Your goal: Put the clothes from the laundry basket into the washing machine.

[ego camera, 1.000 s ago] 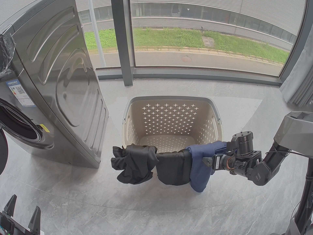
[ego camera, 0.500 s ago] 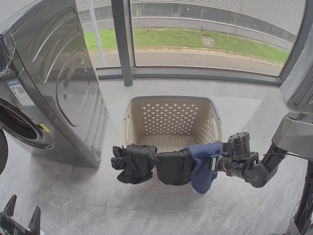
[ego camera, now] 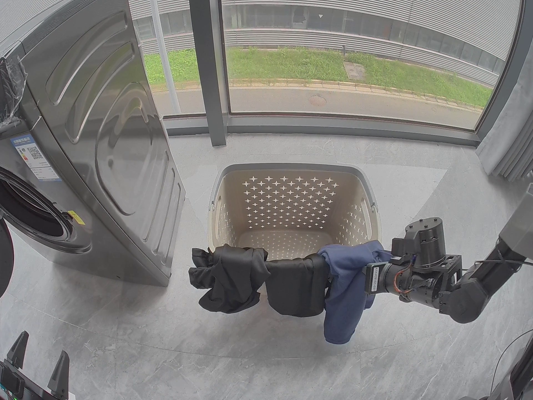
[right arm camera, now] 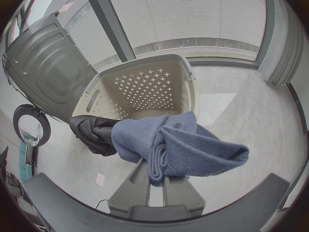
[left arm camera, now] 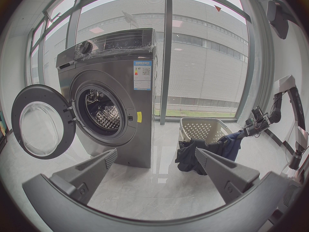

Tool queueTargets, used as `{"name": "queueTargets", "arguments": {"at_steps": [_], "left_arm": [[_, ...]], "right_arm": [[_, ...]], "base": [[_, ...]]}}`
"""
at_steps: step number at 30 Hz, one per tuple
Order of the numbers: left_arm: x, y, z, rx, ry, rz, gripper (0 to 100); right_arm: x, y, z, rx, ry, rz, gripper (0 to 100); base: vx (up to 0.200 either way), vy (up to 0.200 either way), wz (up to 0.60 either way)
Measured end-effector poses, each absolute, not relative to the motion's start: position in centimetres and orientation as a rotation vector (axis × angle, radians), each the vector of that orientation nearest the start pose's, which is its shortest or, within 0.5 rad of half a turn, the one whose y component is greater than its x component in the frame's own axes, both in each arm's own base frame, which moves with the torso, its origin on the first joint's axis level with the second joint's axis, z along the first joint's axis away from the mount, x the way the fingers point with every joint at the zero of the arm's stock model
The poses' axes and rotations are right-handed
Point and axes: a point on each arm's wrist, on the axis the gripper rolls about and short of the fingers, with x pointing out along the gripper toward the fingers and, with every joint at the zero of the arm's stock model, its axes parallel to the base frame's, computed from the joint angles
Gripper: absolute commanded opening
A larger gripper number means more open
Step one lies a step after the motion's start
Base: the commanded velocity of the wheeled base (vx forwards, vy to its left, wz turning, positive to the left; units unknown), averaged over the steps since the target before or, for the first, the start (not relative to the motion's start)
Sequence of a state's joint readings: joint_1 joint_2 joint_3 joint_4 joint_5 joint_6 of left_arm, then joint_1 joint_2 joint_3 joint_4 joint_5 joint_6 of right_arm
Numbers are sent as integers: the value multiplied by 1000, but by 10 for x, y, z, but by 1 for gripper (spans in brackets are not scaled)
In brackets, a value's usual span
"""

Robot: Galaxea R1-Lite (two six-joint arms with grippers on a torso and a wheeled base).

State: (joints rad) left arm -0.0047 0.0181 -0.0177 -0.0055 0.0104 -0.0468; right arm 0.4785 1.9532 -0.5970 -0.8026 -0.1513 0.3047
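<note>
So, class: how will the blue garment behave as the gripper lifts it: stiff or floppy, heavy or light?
Probably floppy: the blue garment drapes over the laundry basket rim and hangs limp below the right gripper. Likely light, since one pinch of bunched cloth holds it. It might snag the black clothes beside it.
</note>
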Motion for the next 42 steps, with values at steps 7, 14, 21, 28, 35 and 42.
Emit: {"name": "queueTargets", "arguments": {"at_steps": [7,14,21,28,35,42], "left_arm": [[-23,0,81,-47,-4,6,100],[-23,0,81,-47,-4,6,100],[-23,0,81,-47,-5,6,100],[-23,0,81,-47,-5,5,100],[-23,0,81,-48,-4,6,100],[-23,0,81,-51,-4,7,100]], "right_arm": [[263,136,89,127,553,247,0],[259,138,103,146,502,267,0],[239,137,139,178,390,313,0],[205,133,185,215,226,400,0],[174,122,220,176,65,463,0],[158,115,237,201,-31,510,0]], "base": [[0,0,0],[0,0,0],[0,0,0],[0,0,0],[0,0,0],[-29,0,0]]}}
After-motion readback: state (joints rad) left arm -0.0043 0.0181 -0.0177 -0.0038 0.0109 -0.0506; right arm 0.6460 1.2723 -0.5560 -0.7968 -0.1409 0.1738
